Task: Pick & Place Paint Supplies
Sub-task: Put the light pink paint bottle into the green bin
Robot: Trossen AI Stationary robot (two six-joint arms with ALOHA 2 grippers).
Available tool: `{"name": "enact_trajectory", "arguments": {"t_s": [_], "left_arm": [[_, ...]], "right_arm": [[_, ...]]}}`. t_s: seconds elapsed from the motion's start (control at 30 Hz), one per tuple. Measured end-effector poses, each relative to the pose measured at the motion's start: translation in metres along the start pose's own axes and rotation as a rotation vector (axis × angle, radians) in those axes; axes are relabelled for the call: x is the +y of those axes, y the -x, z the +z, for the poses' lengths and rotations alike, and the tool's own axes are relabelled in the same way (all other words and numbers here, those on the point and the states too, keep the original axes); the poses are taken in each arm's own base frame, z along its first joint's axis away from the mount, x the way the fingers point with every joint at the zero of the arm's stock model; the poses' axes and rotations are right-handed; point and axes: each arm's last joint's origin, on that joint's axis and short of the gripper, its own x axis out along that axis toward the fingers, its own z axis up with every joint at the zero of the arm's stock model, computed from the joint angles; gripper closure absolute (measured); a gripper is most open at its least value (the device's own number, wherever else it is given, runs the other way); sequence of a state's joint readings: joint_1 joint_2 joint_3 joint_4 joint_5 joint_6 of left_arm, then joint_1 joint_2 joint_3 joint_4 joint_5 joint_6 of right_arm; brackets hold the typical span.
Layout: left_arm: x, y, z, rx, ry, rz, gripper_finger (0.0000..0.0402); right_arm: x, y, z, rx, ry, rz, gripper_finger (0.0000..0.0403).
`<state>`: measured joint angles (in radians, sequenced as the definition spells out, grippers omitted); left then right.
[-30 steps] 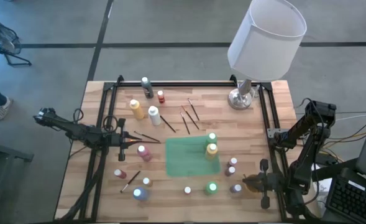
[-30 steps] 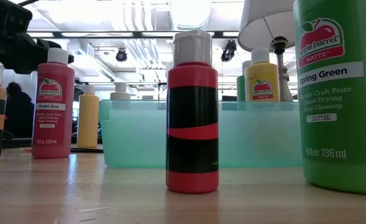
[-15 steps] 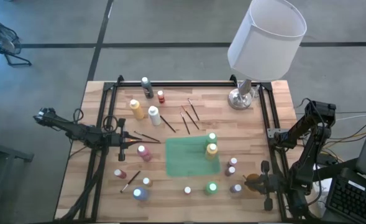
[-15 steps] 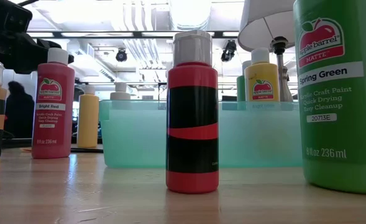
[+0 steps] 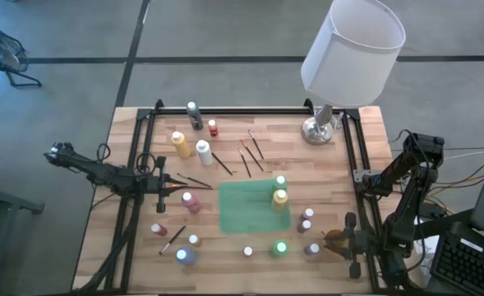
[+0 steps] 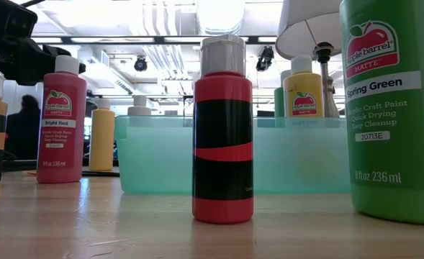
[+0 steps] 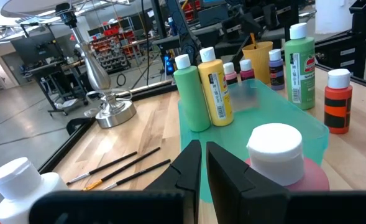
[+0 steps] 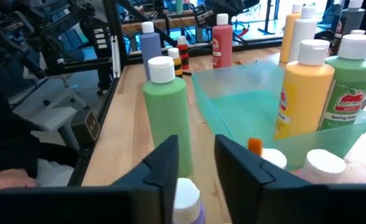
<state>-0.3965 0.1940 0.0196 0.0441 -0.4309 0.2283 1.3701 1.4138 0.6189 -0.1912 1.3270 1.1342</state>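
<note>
At the left side of the table (image 5: 135, 247), the left arm lies stretched low across the wood, its gripper (image 5: 174, 192) pointing toward the middle. Its fingers (image 7: 189, 168) stand almost together with only a thin slit between them, and nothing is held. Just ahead of the tips lies a dark brush (image 5: 194, 181), and beside them stands a pink bottle (image 5: 190, 201) with a white cap. Beyond that, still ahead of this gripper, sits the green tray (image 5: 246, 210), holding a green bottle (image 5: 280, 182) and a yellow bottle (image 5: 280, 197) at its far side. More brushes (image 5: 250, 154) lie on the wood off to one side of it, near a white bottle (image 5: 202, 150) and an orange-yellow bottle (image 5: 179, 143).

At the right edge, the right arm is folded back on itself, with its gripper (image 5: 334, 238) low near the front corner and aimed inward. Its fingers (image 8: 164, 165) stand a little apart, gripping nothing. A small white-capped purple bottle (image 8: 184, 199) sits directly below them, and a green bottle (image 8: 165, 115) stands just ahead.

A lamp (image 5: 340, 62) with a white shade stands at the back of the table. The floor around is grey concrete. The level view looks into a workshop with ceiling lights, where a person (image 6: 24, 126) shows dimly behind the bottles.
</note>
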Motion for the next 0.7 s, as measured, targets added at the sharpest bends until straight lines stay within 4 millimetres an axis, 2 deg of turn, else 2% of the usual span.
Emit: {"name": "enact_trajectory", "arguments": {"t_s": [0.17,0.33,0.5,0.7], "left_arm": [[0.0,0.0,0.0,0.0,0.0,0.0,0.0371],[0.0,0.0,0.0,0.0,0.0,0.0,0.0371],[0.0,0.0,0.0,0.001,0.0,0.0,0.0371],[0.0,0.0,-0.001,-0.002,0.001,0.001,0.0371]], "right_arm": [[-0.002,0.002,0.01,-0.026,0.017,-0.002,0.0246],[-0.002,0.008,0.038,-0.071,0.046,-0.002,0.0214],[-0.008,0.011,0.071,-0.113,0.036,-0.026,0.0199],[-0.024,0.005,0.104,-0.152,0.027,-0.104,0.0198]]}}
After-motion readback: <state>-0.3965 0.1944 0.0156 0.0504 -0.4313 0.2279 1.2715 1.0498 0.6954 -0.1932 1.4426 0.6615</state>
